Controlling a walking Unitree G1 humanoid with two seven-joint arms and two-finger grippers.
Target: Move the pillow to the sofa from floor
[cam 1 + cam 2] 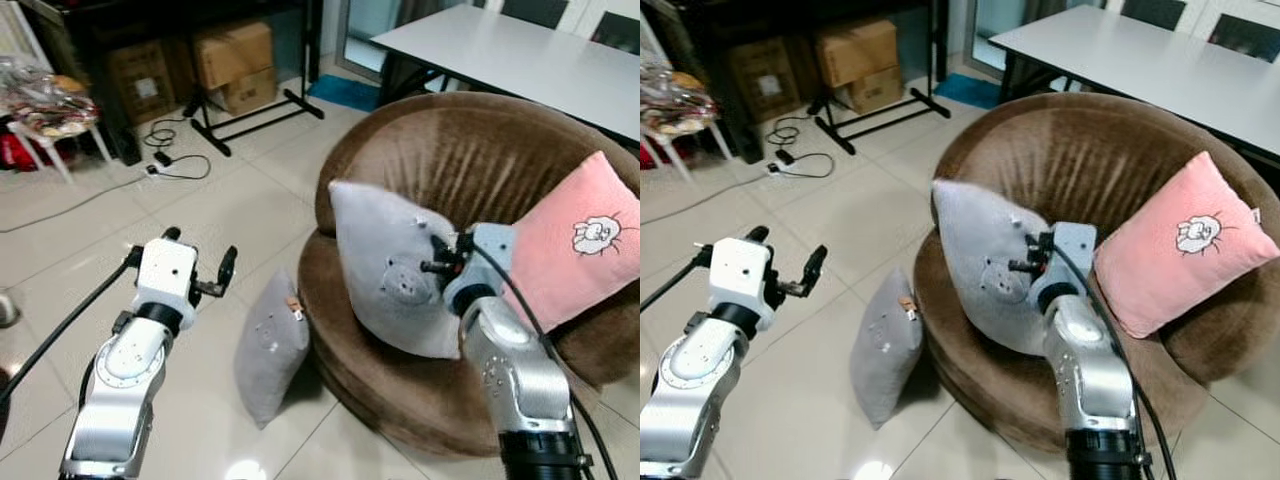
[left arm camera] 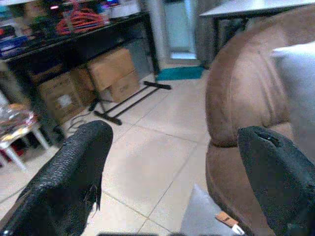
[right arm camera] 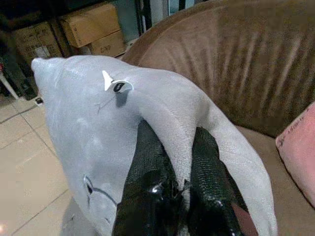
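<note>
A grey pillow hangs over the seat of the round brown sofa, its edge pinched by my right gripper, which is shut on it. In the right wrist view both black fingers squeeze a fold of the grey pillow. A second grey pillow leans upright on the floor against the sofa's front. My left gripper is open above the floor to the left of that pillow, holding nothing; its fingers stand wide apart.
A pink pillow with a sheep drawing rests on the sofa's right side. A white table stands behind the sofa. Cardboard boxes, a black stand base and cables lie on the tiled floor at the back left.
</note>
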